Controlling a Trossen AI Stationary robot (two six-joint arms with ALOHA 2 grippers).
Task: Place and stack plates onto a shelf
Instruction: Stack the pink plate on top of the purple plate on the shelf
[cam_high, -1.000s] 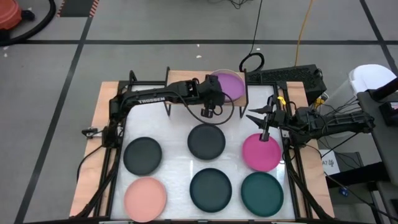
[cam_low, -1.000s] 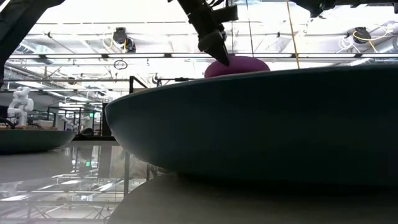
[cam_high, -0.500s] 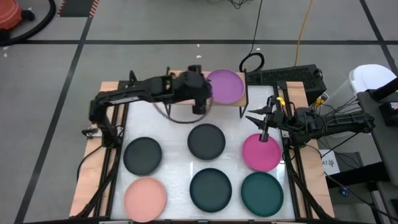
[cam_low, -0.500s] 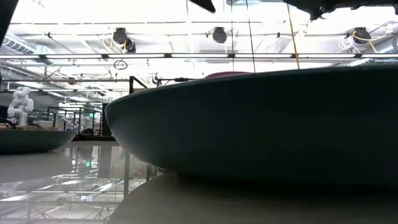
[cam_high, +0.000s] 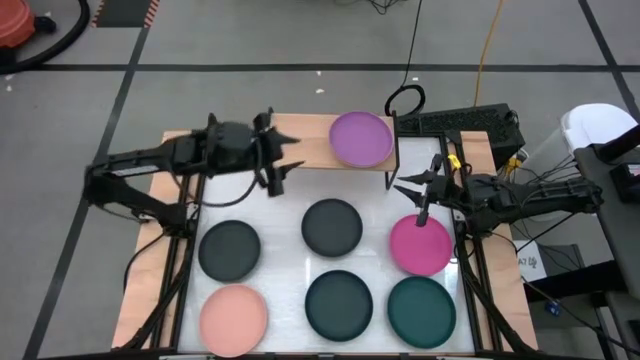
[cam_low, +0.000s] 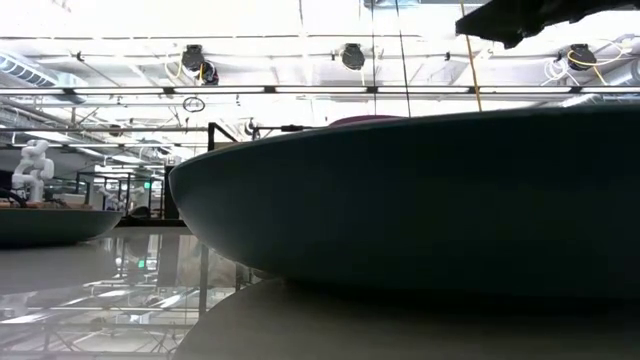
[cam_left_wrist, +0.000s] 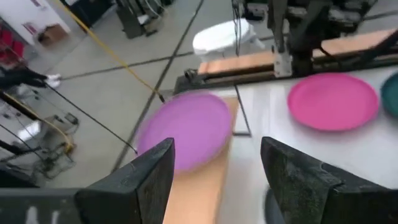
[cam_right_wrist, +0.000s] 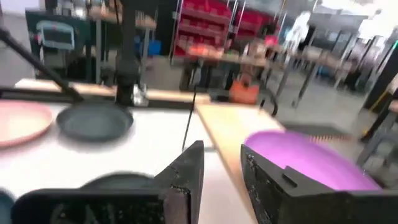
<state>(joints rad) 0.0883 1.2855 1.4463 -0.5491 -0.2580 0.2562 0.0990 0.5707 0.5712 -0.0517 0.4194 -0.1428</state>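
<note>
The purple plate (cam_high: 361, 138) lies flat on the right half of the wooden shelf (cam_high: 310, 150) at the table's far edge; it also shows in the left wrist view (cam_left_wrist: 189, 130) and the right wrist view (cam_right_wrist: 311, 158). My left gripper (cam_high: 285, 162) is open and empty over the shelf's left end (cam_left_wrist: 214, 180). My right gripper (cam_high: 415, 195) is open and empty above the far edge of the magenta plate (cam_high: 420, 245), which rests on the table. Two dark plates (cam_high: 229, 250) (cam_high: 332, 227), a light pink plate (cam_high: 233, 318), a dark teal plate (cam_high: 339, 303) and a teal plate (cam_high: 421, 310) rest on the white table top.
The shelf's thin black legs (cam_high: 396, 150) stand at its right end, next to my right gripper. A black keyboard-like box (cam_high: 460, 122) lies behind the table's right corner. In the low view a dark plate (cam_low: 420, 200) fills the foreground.
My left gripper has drawn back from the purple plate toward the table's left edge, along the shelf, and is clear of it. The plate has settled lower and lies flat on the shelf's right half. My right arm has lowered a little.
</note>
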